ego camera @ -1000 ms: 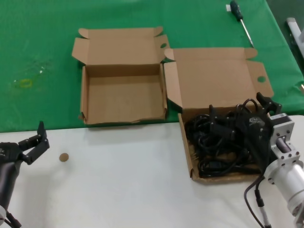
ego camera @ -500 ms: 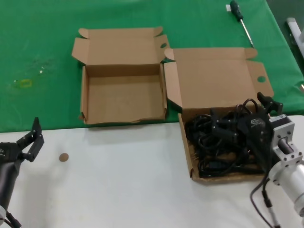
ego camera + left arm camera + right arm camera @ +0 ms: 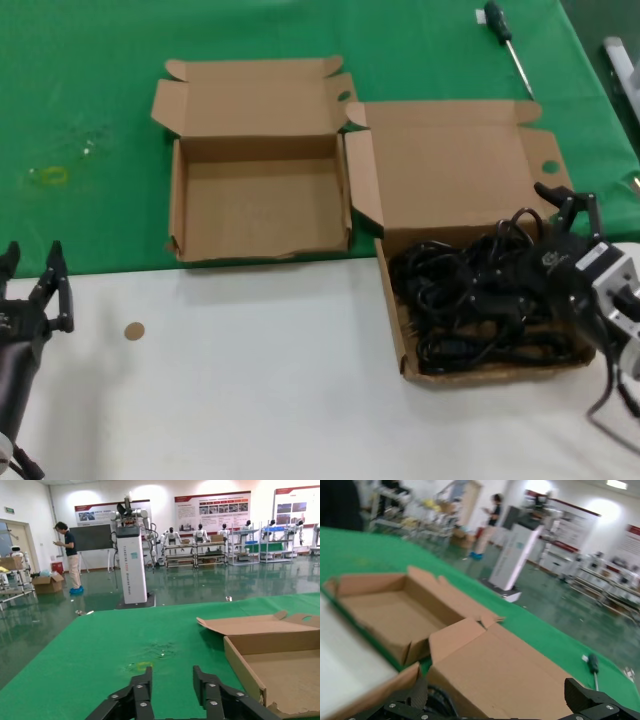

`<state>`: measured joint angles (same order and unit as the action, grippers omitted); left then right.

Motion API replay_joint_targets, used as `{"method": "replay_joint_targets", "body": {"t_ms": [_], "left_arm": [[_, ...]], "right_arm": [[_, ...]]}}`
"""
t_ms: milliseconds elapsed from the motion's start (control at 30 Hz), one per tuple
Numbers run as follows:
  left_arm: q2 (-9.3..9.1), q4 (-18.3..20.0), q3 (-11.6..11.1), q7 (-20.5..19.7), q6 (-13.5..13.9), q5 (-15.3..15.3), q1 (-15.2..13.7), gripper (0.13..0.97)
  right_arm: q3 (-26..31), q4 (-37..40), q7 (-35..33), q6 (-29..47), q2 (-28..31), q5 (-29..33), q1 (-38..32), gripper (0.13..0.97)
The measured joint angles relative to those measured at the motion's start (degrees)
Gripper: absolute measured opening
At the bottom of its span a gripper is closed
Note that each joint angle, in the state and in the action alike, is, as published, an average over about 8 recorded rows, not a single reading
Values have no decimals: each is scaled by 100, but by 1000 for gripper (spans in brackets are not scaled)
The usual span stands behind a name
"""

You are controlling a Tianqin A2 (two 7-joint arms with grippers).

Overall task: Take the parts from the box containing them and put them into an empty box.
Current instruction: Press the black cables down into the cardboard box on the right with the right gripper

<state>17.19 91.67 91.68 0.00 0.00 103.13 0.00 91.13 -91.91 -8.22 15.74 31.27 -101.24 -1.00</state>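
- The right gripper point(image 3: 560, 235) sits at the right edge of the larger box point(image 3: 455, 170), low over the tangle of black power cords point(image 3: 470, 295). One finger point(image 3: 556, 196) rises above the box's right wall. In the right wrist view its two fingertips stand far apart at the frame's lower corners, so the claw is spread wide.
- From the head view I cannot tell whether the lower finger touches the cords; no cord is visibly pinched between the fingers.
- The cords lie piled inside the larger box, filling most of its tray, just beside and partly under the right gripper.
- The smaller box point(image 3: 260, 215) lies open on the green cloth point(image 3: 90, 100), touching the larger box's left flap, with nothing in its tray. It is well apart from the right gripper.
- The left gripper point(image 3: 35, 290) hovers at the near left over the white table point(image 3: 250, 400), well apart from both boxes. Its fingers stand parted with a narrow gap, holding nothing.
- A small brown disc point(image 3: 133, 331) lies on the white table near the left gripper.
- A screwdriver point(image 3: 508, 45) lies on the green cloth beyond the larger box.
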Motion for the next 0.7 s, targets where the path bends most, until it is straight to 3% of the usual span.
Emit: {"method": "replay_joint_targets", "body": {"t_ms": [67,200,300,467,700], "left_arm": [[0,0,0,0,0,0,0,347],[0,0,0,0,0,0,0,347],[0,0,0,-1,0,0,0,298],[0,0,0,-1,0,-1,0,216],[0,0,0,-1,0,-1,0,171]], "right_arm": [[10,-21,-58,167,220,47,-19,966],[41,-24,-232,531,627,112,-71,966],[60,33,-473,870,883,104,-136,966],[106,266,-1089,1536,1233,23,-341,966],[251,769,-2108,2398,1554,-39,-865,966]]}}
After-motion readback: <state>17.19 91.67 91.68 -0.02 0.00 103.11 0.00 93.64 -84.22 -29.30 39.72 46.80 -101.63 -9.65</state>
